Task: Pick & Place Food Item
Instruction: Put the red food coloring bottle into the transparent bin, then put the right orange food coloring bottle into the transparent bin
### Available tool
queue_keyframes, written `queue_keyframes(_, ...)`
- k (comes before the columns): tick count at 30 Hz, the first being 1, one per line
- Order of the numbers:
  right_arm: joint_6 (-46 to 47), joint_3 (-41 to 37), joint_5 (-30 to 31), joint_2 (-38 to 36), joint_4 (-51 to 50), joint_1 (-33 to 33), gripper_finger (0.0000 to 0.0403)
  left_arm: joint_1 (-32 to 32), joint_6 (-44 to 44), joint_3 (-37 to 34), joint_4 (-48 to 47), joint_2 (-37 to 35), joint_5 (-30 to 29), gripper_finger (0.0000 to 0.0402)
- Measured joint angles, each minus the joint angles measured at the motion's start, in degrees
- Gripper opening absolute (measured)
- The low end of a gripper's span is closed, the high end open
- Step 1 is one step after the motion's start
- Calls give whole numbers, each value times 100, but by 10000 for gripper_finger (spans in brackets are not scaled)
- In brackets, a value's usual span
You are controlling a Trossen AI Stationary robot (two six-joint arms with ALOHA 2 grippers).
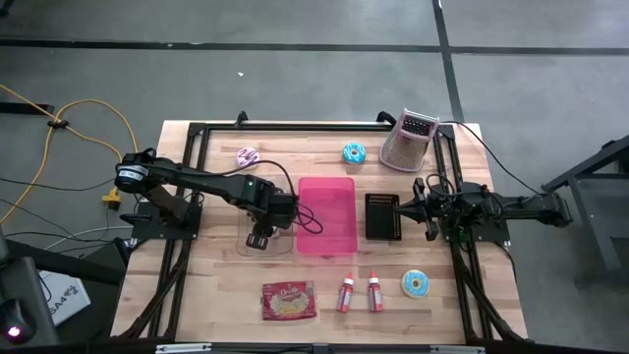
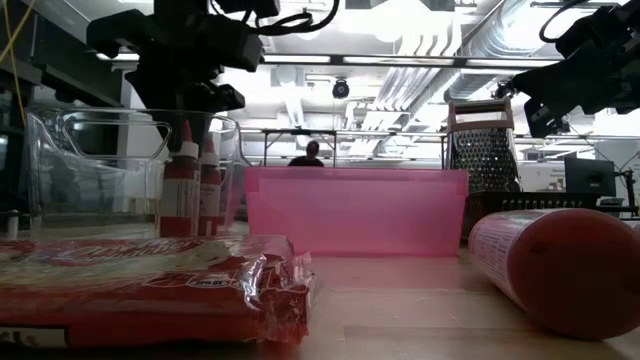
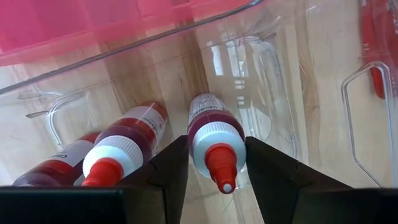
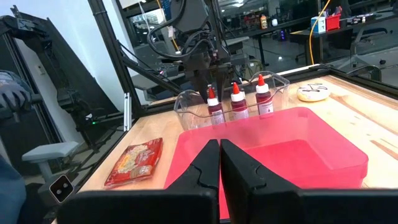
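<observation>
2 hands over the wooden table (image 1: 216, 295): left hand (image 3: 217, 163) straddles a red bottle (image 3: 214, 138), right hand (image 4: 220, 163) together.

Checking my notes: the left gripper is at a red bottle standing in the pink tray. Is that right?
Not quite. The bottle at the left gripper stands in the clear bin, not in the pink tray beside it. The right wrist view shows this.
</observation>
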Motion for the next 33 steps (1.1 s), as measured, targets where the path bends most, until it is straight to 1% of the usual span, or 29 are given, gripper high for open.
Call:
queue_keyframes(5,-1,0,0,-2,0,0,2,0,84,0,0,-31,-2,152)
queue_keyframes(10,0,0,0,0,0,0,2,57,195,13,24,-290,-2,152)
queue_keyframes(20,-2,0,0,-2,0,0,2,146,220,15,85,-1221,-5,152)
queue_keyframes(26,-2,0,0,-2,0,0,2,75,180,5,87,-1861,184,152)
queue_keyframes(29,0,0,0,0,0,0,2,8,8,-177,108,-2203,191,152)
queue_keyframes(33,-1,1,0,-1,0,0,2,-109,-357,-775,435,-2721,228,152)
